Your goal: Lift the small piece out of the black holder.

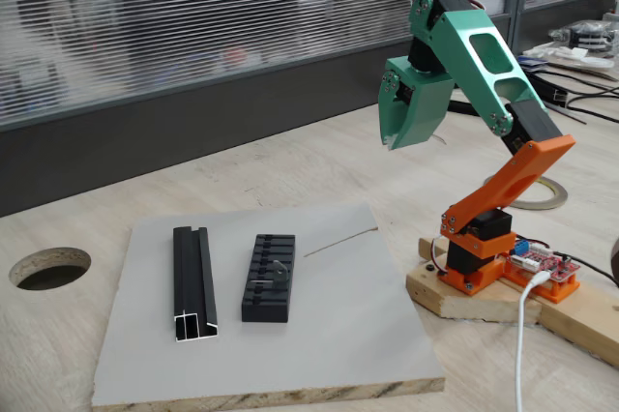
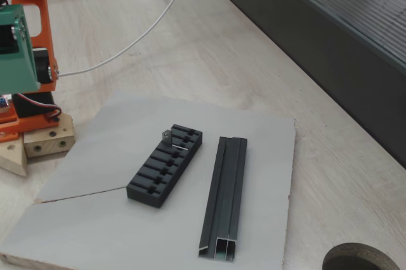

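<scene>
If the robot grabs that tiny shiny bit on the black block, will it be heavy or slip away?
Probably very light: the small piece is tiny beside the black holder. It looks like thin bent metal, so likely stiff but smooth, and it might slip from the hand. Being bent, it shouldn't roll.

The small piece [image 2: 167, 135] is tiny but in plain view on the black holder.
</scene>
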